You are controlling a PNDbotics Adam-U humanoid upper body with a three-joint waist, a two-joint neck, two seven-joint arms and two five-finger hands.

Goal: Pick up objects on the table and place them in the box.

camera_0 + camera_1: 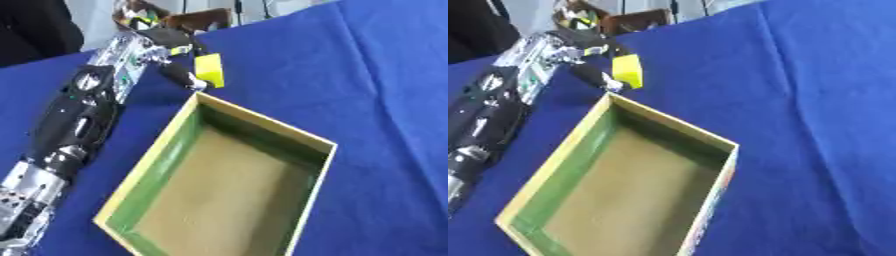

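Note:
My left hand [171, 52] reaches in from the lower left and is curled round a small yellow block [210, 70], thumb below it and fingers above. The block hangs just beyond the far corner of the open cardboard box [262, 125]. The box has green inner walls and a bare brown floor with nothing in it. It lies askew on the blue tablecloth [376, 75]. My right hand shows in neither view.
My left forearm [74, 125], black and silver, runs along the box's left side. Brown and dark things [197, 20] stand at the table's far edge. Blue cloth stretches to the right of the box.

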